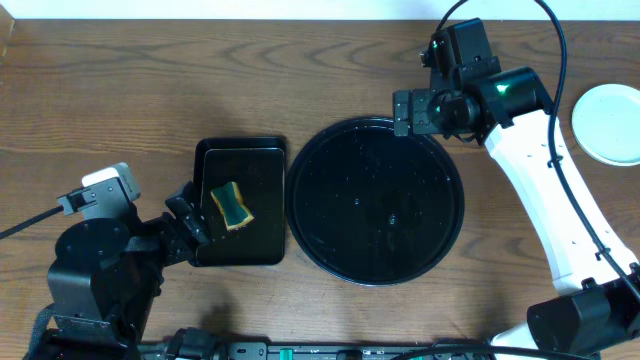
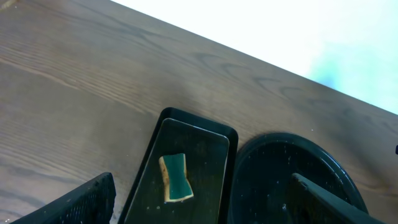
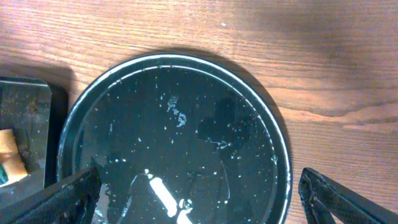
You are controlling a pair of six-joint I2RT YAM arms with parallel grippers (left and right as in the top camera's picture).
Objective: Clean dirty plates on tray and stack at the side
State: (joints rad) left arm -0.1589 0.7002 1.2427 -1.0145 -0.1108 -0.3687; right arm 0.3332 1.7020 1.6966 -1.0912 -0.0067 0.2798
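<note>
- Right claw (image 1: 403,112): poised at the far rim of the round tray (image 1: 375,205). In the wrist view its two dark fingers (image 3: 68,199) stand spread wide at the lower corners, with the tray floor between them.
- Left claw (image 1: 190,225): well above the middle of the rectangular tray's left edge. Its ribbed fingers (image 2: 93,202) are likewise held far apart.
- Plate (image 1: 608,122): flat on the table (image 1: 120,80) at the right edge of the overhead view, partly cut off by it. It lies well apart from the round tray and on the far side of the right arm's white link from the claw. Whether others lie beneath it cannot be told.
- Orientation: plate and round tray are circular, so neither has a long axis; both lie flat, face up. The rectangular tray's long axis runs from the near edge of the table to the far edge. It sits just beside the round tray, on that tray's left.
- Materials: the round tray is glossy black with a raised rim, its floor speckled with droplets and bright glints. The plate is smooth and evenly pale, with a shallow rim. The table is brown wood-grain.
- Sponge (image 1: 232,205): a waisted block, green on top and yellow below, lying tilted inside the rectangular tray.
</note>
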